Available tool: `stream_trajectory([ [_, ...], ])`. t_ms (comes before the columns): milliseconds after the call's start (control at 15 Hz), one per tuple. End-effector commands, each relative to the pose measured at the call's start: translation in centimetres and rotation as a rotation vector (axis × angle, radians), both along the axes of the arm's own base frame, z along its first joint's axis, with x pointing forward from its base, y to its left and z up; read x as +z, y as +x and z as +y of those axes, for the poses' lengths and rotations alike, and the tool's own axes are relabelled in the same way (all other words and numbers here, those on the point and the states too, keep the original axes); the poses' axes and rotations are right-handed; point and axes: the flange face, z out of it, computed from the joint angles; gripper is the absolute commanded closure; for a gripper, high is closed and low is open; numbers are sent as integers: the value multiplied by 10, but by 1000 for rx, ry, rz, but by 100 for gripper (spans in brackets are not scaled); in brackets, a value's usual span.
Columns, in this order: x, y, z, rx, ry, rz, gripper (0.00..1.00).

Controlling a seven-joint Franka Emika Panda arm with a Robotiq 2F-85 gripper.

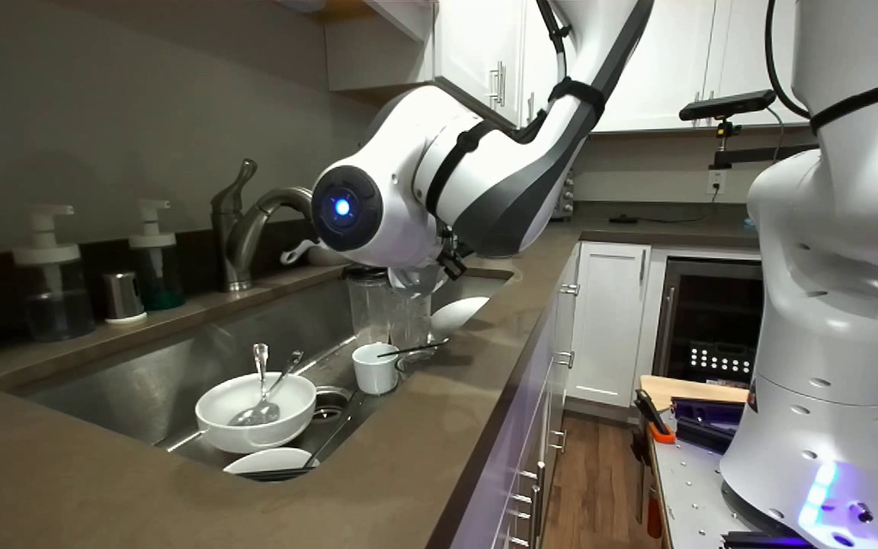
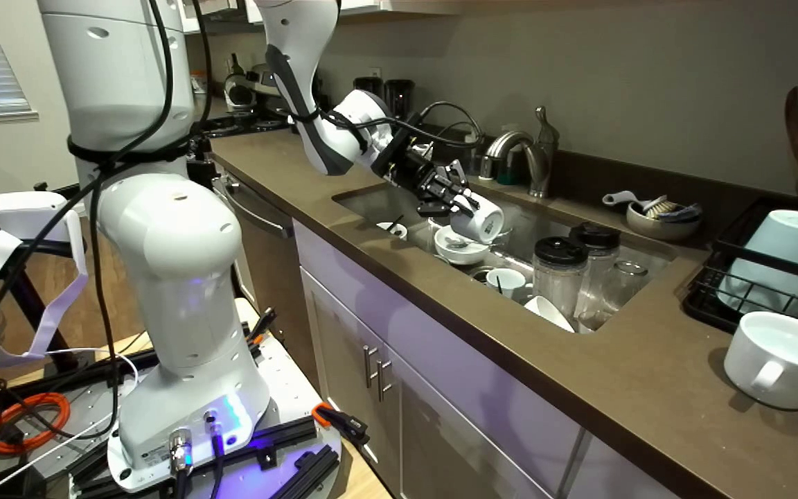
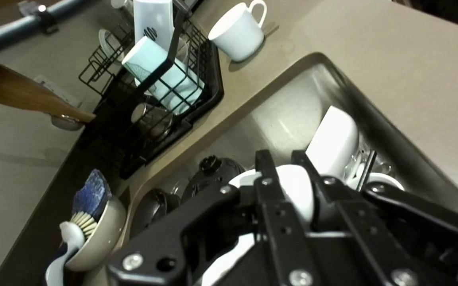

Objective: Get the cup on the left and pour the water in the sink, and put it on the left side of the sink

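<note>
A white cup (image 2: 479,218) is held tilted on its side above the sink (image 2: 373,202). My gripper (image 2: 460,202) is shut on it. Its round end faces down and away from the gripper; I cannot tell whether that end is mouth or base. In the wrist view the cup (image 3: 295,188) shows white between and behind the two black fingers (image 3: 280,157). Any water in or below it does not show. In an exterior view the arm hides the cup, and the sink (image 1: 180,374) lies below. A white mug (image 2: 783,360) stands upright on the counter beside the sink, also in the wrist view (image 3: 237,35).
The sink holds a white bowl with spoons (image 1: 256,415), a small white cup (image 1: 375,369) and black-lidded jars (image 2: 560,267). A faucet (image 2: 534,156) rises at the back edge. A black dish rack (image 2: 707,294) and a brush bowl (image 2: 662,222) stand beside the sink.
</note>
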Motion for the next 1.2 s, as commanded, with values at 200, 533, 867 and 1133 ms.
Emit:
stream_trajectory([
  [200,6,3,15,57,153,-18,94],
  [533,12,4,30,110,308,-57,94],
  [867,25,7,48,204,439,-102,94],
  [1133,34,11,65,280,530,-127,94],
])
